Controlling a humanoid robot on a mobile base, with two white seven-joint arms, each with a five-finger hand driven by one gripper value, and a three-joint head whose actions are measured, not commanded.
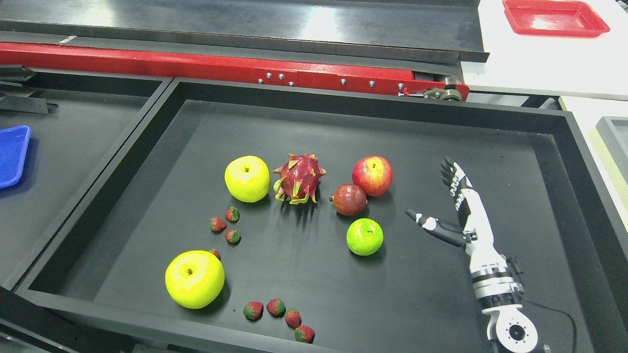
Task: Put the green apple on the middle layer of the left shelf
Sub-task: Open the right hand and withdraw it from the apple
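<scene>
Right hand [458,208] spread wide, holding nothing, just right of green apple [364,237]. Apple sits fully visible in black tray [564,162], below pomegranate [349,199]. Forearm cut off at frame bottom.

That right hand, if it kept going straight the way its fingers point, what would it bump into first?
The right hand is open, fingers aimed up and slightly left. No fruit lies in that line; the red apple sits well to its left. Probably the black tray's far wall comes first.
</scene>
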